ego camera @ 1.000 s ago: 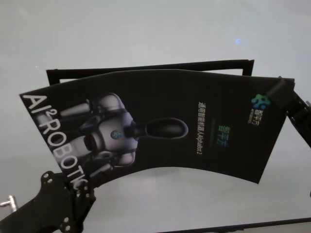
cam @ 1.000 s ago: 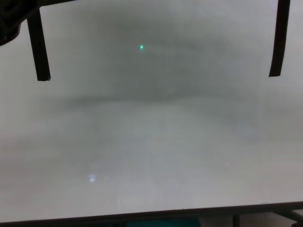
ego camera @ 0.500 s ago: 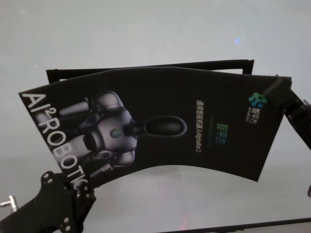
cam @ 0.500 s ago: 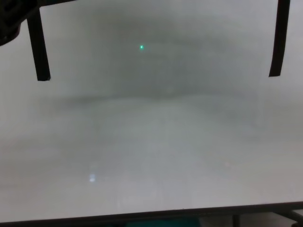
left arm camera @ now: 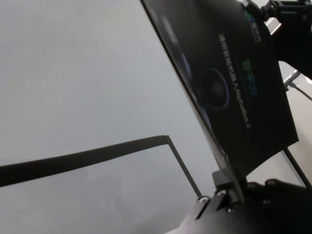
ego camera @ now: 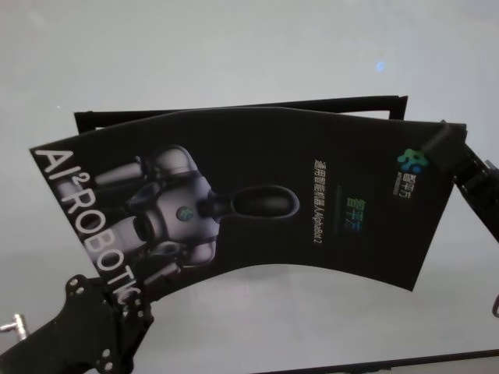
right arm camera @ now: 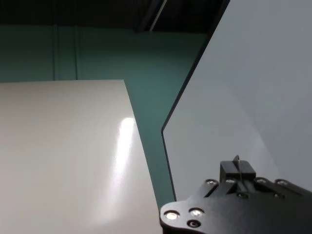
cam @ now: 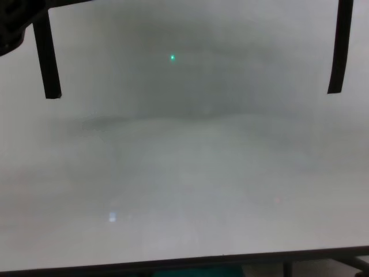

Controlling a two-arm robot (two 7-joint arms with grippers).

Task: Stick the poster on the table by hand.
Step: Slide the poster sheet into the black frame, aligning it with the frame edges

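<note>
The poster [ego camera: 257, 195], black and glossy with a robot picture and white letters, hangs bowed above the table [ego camera: 234, 47]. My left gripper [ego camera: 117, 300] is shut on its near left corner. My right gripper [ego camera: 446, 149] is shut on its right edge by the coloured logo. The left wrist view shows the poster [left arm camera: 234, 73] at a steep slant, clamped in the left gripper [left arm camera: 225, 187]. In the right wrist view a thin sheet edge sits in the right gripper [right arm camera: 237, 168]. The poster is out of the chest view.
A frame of narrow black strips [ego camera: 234, 109] lies on the table under the poster; two of its strips show in the chest view [cam: 46, 55], [cam: 338, 46]. The table's dark near edge [cam: 184, 262] runs along the bottom. A second white table [right arm camera: 58, 156] stands beyond a teal floor.
The poster's right end with my right gripper has shifted slightly to the left and the sheet bows a little more. My left arm has not moved.
</note>
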